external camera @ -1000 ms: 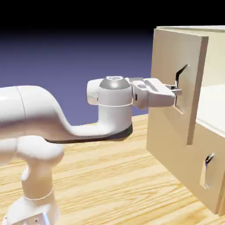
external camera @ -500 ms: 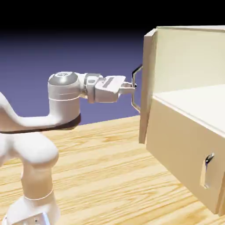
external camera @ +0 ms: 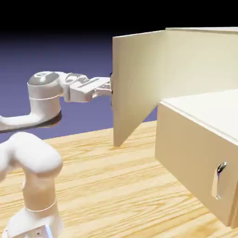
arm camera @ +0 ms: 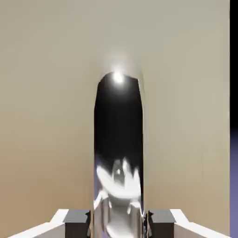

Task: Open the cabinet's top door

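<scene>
At the swung-open top door [external camera: 135,86], the hand [arm camera: 119,224] grips its silver handle [arm camera: 118,186]

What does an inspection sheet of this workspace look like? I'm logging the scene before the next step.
Surface: wood-grain table, lit brightly.
Top door: swung wide open, its inner side facing the exterior view.
Cabinet: upper compartment exposed; lower panel closed, silver handle on it.
Clutter: nothing seen.
Gripper: shut on the top door's handle, one fingertip each side.
Cables: nothing seen.
Surroundings: plain blue-violet backdrop, black above.
</scene>
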`<state>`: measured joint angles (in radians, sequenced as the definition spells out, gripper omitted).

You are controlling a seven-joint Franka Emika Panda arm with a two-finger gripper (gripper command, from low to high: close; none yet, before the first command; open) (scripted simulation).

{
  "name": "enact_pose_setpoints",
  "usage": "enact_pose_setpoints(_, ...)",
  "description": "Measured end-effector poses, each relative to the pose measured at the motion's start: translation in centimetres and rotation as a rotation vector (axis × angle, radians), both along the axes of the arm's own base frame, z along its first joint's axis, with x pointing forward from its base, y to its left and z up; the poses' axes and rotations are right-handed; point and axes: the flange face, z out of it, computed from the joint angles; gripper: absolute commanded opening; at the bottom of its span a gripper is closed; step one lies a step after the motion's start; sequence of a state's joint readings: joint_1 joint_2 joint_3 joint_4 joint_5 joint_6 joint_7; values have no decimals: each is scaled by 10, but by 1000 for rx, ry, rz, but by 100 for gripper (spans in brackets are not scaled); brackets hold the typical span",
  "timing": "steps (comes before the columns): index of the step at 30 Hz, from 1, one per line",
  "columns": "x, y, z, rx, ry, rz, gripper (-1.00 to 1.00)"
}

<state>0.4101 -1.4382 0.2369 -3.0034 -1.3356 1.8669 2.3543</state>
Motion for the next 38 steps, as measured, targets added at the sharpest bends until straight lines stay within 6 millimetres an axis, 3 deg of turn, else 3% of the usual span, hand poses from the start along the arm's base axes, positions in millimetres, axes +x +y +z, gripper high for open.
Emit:
enact_pose_setpoints(9,-26,67,0,0,0,-143,-100)
enact_pose_setpoints(19,-47,171,0,0,0,-351,-100)
enact_pose_setpoints(27,-48,251,0,0,0,-508,-100)
enact_pose_setpoints(38,-34,342,0,0,0,-689,-100)
